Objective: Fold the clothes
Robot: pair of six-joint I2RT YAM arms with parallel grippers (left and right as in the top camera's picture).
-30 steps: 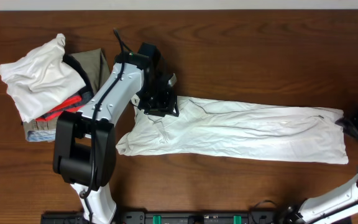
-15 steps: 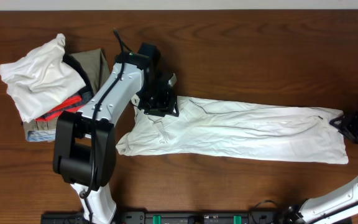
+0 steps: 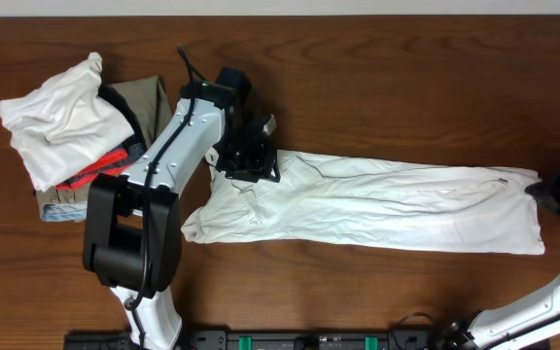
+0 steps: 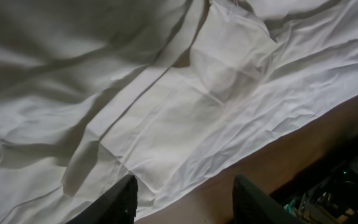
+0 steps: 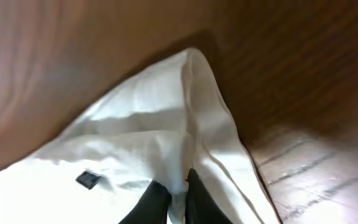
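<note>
We see the white trousers (image 3: 377, 202) stretched across the table (image 3: 406, 87), waist to the left. Our left jaws are half open just above the waist cloth, holding nothing. Our right jaws are nearly closed, pinching the hem at the right end.

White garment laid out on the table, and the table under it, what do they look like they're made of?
The white garment looks like thin woven cloth, probably cotton, with a matte finish: it creases finely and lies limp. The table is dark brown wood or a wood-look laminate with a slight sheen: long grain streaks show.
</note>
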